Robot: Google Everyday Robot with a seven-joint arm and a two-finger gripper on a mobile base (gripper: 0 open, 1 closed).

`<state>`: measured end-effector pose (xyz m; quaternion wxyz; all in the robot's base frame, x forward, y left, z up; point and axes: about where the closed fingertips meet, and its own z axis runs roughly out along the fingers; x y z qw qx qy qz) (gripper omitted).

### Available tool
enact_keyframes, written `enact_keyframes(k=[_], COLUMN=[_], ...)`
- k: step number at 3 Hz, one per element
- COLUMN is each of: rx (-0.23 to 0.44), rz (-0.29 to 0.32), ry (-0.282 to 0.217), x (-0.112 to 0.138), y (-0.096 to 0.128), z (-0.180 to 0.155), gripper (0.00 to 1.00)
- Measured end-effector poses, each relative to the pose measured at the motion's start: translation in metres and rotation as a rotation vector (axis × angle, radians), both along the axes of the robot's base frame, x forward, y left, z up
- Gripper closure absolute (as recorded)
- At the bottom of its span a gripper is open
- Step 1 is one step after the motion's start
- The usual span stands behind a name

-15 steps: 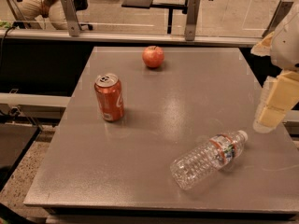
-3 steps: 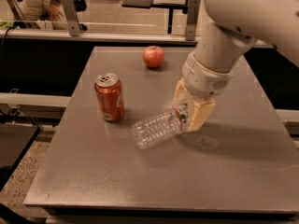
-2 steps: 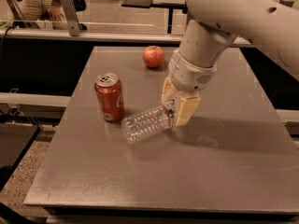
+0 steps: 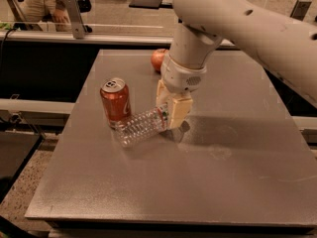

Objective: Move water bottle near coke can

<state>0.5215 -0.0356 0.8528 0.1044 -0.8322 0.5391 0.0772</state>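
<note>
The water bottle (image 4: 140,127) is clear ribbed plastic and lies tilted, its base end low and left, close beside the coke can. The coke can (image 4: 115,101) stands upright on the grey table (image 4: 213,182), left of centre, with its silver top showing. My gripper (image 4: 170,110) hangs from the large white arm and is shut on the neck end of the bottle, whose cap is hidden behind the cream fingers (image 4: 178,111).
A red apple (image 4: 158,59) sits at the table's far side, partly behind my arm. A railing and a seated person (image 4: 44,4) are beyond the table's back edge. The table's left edge is near the can.
My gripper has carried the bottle left across the table, from the right side to right beside the can. The can and apple have not moved.
</note>
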Motion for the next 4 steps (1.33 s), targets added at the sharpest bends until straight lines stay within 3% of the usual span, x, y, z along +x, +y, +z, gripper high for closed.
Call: enact_keyframes(k=[1,2,3,4], rx=[-0.008,-0.009,-0.007,-0.006], rz=[-0.003,0.001,0.001,0.001], ry=[-0.006,-0.012,-0.015,-0.017], x=[0.0104,0.0141,0.0142,0.0145], y=[0.0041,0.0041,0.0052,0.0061], z=[-0.0032,-0.0035,-0.0036,-0.0037], gripper=[0.62,0.30,0.08,0.00])
